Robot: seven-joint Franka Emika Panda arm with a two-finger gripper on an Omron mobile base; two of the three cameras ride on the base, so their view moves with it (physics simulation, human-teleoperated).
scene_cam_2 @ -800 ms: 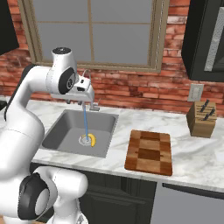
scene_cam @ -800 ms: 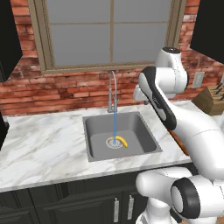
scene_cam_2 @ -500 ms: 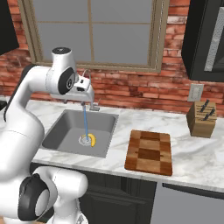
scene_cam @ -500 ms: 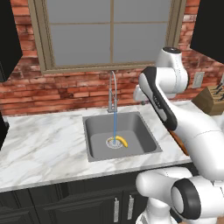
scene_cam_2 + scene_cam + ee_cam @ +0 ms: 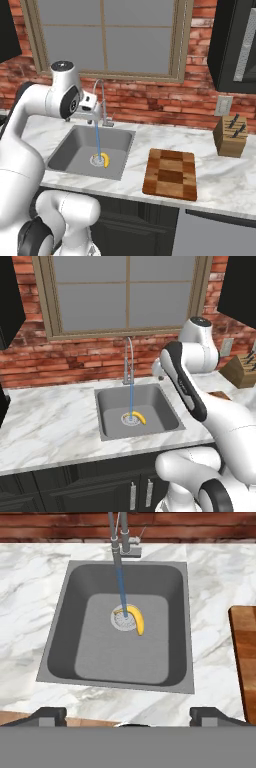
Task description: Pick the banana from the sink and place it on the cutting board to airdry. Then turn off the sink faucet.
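Banana: the banana (image 5: 137,620) is lying on the floor of the sink (image 5: 60,642), curved along the 3 o'clock side of the round drain (image 5: 123,619) and touching its rim; from the left base view it (image 5: 139,417) is sitting at the same spot, right where the water is landing.

Water: a thin blue stream (image 5: 132,398) is falling from the sink faucet (image 5: 128,358) straight onto the drain, so the tap is plainly running.

Change: almost nothing is changing. Against the pictures from a moment ago, the banana and the stream are sitting where they were; the arm has shifted a little, still high over the basin.

Gripper: the gripper (image 5: 128,714) is hanging well above the sink, looking straight down into it, with its two dark fingertips (image 5: 47,714) standing wide apart and nothing between them.

Cutting board: the cutting board (image 5: 171,173) is lying flat on the marble counter (image 5: 220,175), at about 3 o'clock from the sink, bare on top.

Knife block: a tan knife block (image 5: 230,135) is standing beyond the board, by the brick wall.

Meaning for the task: I'd say the pickup is not yet begun. The next move is likely asking for a descent with the fingers straddling the banana's curve, then a carry toward 3 o'clock. The faucet is waiting for last.
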